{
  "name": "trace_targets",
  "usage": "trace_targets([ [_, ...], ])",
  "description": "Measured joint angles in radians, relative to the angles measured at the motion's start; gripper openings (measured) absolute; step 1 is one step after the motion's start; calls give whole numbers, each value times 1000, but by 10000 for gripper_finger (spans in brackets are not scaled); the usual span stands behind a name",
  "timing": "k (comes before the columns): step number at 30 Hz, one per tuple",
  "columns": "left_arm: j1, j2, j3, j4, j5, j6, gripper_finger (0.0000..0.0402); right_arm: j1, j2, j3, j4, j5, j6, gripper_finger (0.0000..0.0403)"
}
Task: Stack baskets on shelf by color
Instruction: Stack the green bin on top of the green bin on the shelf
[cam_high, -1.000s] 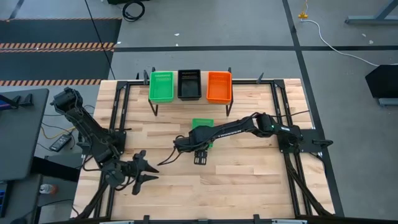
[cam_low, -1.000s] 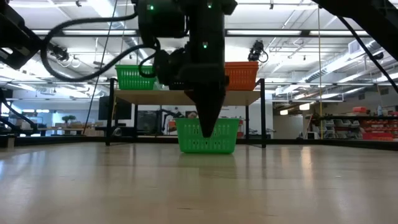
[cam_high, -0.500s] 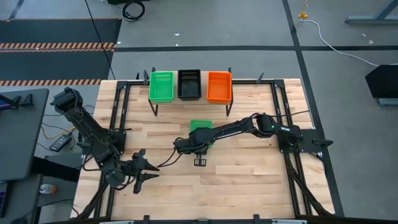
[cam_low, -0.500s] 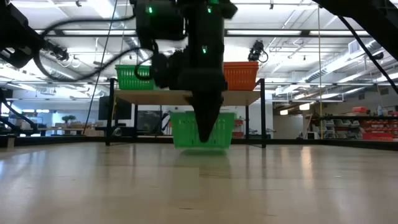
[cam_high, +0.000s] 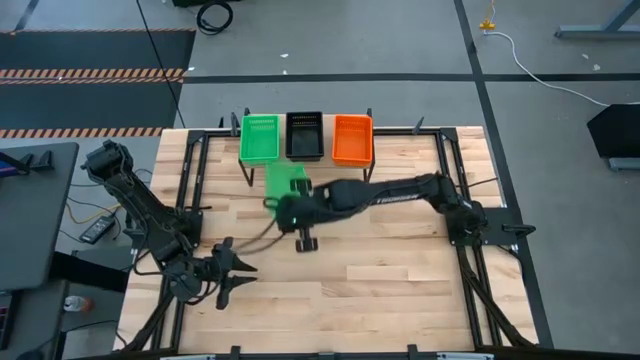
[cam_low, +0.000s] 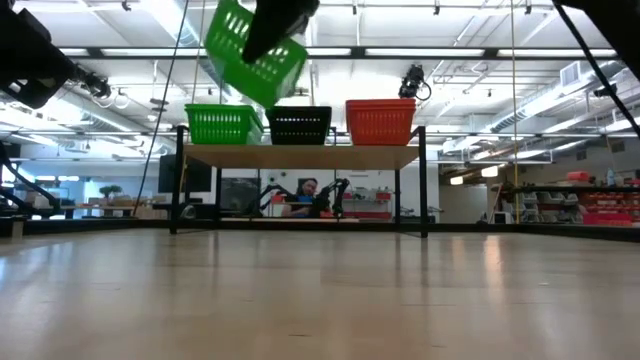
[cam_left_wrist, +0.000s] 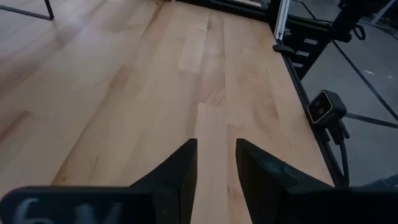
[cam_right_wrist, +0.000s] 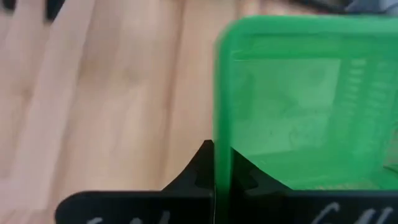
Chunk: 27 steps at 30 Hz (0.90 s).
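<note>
On the shelf (cam_low: 300, 156) at the table's far edge stand a green basket (cam_high: 260, 138), a black basket (cam_high: 304, 135) and an orange basket (cam_high: 352, 138) side by side. A second green basket (cam_high: 285, 183) hangs in the air in front of the shelf, higher than the baskets on it in the low view (cam_low: 255, 52). My right gripper (cam_right_wrist: 222, 175) is shut on this basket. My left gripper (cam_left_wrist: 216, 163) stands open over the table's near left part (cam_high: 235, 275), with nothing between its fingers. My right gripper pinches one wall of the green basket at its rim (cam_right_wrist: 222, 134), one finger inside the basket and one finger (cam_right_wrist: 200, 167) outside. It comes slanting down from the near right. The basket is lifted clear of the table and tilted.
The bare slatted tabletop (cam_high: 380, 290) stretches between the arms and the near edge. Black metal frame rails (cam_high: 450, 170) run along the table's left and right sides. The shelf's thin black legs (cam_low: 424, 190) stand at the far edge.
My right gripper has taken hold of the green basket that stood on the table. It has risen with the basket and gone toward the table's left and far edges, toward the shelf, tipping as it went. The basket is now lifted clear and tilted.
</note>
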Motion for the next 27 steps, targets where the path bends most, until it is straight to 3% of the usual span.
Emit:
trace_targets([
  [5, 10, 0, 0, -1, -38, 11, 117, -36, -31, 5, 128, -6, -102, 5],
  [15, 45, 0, 0, 0, -93, 11, 117, -169, -38, 5, 376, -151, -227, 5],
  [21, 44, 0, 0, 9, -96, -4, 117, -255, -38, 5, 470, -248, -257, 5],
  [27, 44, 0, 0, 24, -187, -55, 117, -316, -38, 5, 497, -289, -257, 6],
])
